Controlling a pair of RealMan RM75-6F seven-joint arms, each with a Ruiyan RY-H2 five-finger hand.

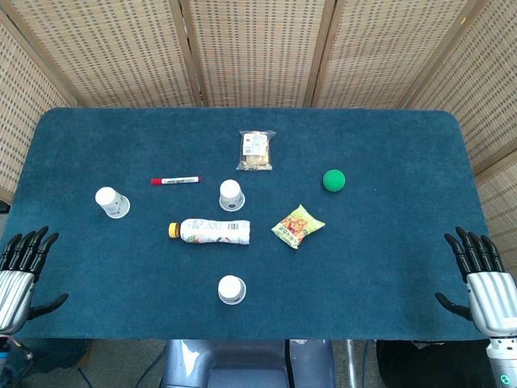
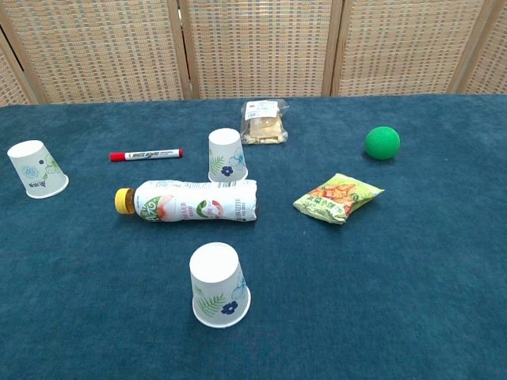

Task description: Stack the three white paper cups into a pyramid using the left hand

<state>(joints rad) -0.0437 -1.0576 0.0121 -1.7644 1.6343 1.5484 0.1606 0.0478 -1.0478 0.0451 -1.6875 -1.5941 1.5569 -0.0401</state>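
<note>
Nearest: upturned paper cup [image 2: 219,284], apart from bottle [image 2: 190,201] and two other cups [image 2: 227,155] [image 2: 36,169]. Left hand [image 1: 21,263] and right hand [image 1: 485,279] released, fingers spread, at desk [image 1: 388,267] edges.

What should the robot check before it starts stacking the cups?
1. All three cups in sight: ok. The near cup, the middle cup and the left cup all show.
2. Cups standing mouth down, ready to stack: ok.
3. Left hand free: ok, its fingers are apart and it holds nothing, at the table's edge.
4. Right hand out of the way: ok, open at the far right edge.
5. Room to build: ok, to the right of the near cup. The bottle lies between the near cup and the middle cup, just in front of the middle one.
6. Whether the bottle touches the middle cup: it does not.
</note>
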